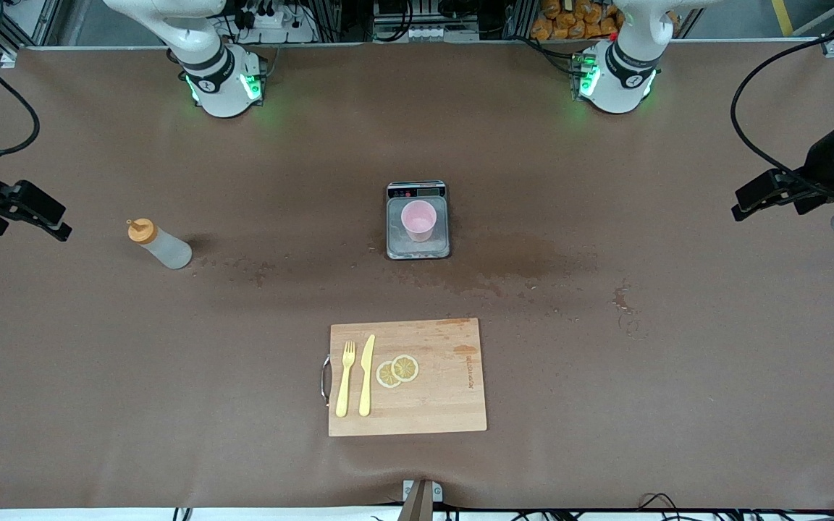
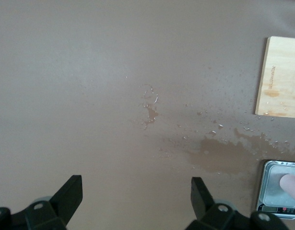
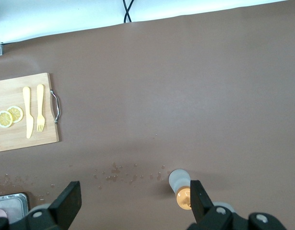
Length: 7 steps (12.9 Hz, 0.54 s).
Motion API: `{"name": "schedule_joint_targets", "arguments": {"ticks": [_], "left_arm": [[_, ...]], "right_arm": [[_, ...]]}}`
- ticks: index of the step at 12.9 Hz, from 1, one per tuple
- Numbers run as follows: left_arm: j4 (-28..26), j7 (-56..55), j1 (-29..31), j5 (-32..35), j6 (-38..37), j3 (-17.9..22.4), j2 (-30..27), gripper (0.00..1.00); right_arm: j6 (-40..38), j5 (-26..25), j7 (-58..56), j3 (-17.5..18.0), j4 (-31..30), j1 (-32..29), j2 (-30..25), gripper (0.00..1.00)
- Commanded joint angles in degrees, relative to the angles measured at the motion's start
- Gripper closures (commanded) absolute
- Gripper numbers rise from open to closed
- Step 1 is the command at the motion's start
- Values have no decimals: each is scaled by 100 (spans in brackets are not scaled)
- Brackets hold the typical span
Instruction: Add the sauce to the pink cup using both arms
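The sauce bottle (image 1: 160, 246), whitish with an orange cap, stands on the table toward the right arm's end. It also shows in the right wrist view (image 3: 180, 184), beside one finger. The pink cup (image 1: 418, 221) stands upright on a small scale (image 1: 397, 250) mid-table. In the left wrist view, part of the cup (image 2: 291, 184) shows at the frame edge. My right gripper (image 1: 55, 224) (image 3: 134, 203) is open and empty, up over the table's end, clear of the bottle. My left gripper (image 1: 746, 206) (image 2: 136, 201) is open and empty over the other end.
A wooden cutting board (image 1: 446, 405) lies nearer the front camera than the scale. It carries a yellow fork (image 1: 345, 380), a knife (image 1: 367, 376) and two lemon slices (image 1: 397, 370). Wet stains (image 1: 518, 268) mark the cloth between the scale and the board.
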Motion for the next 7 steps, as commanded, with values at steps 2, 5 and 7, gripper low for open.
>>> {"name": "schedule_joint_targets", "arguments": {"ticks": [2,5,7], "left_arm": [[132,90,39,-4,-55,14,-20,0],[132,90,39,14,-142,14,-28,0],[132,90,30,75,-178,14,-37,0]], "right_arm": [[-82,-314,111,41,197,78,13,0],[-74,-718,-82,50,188,87,39,0],[-82,-710,-4,50,188,87,39,0]]}}
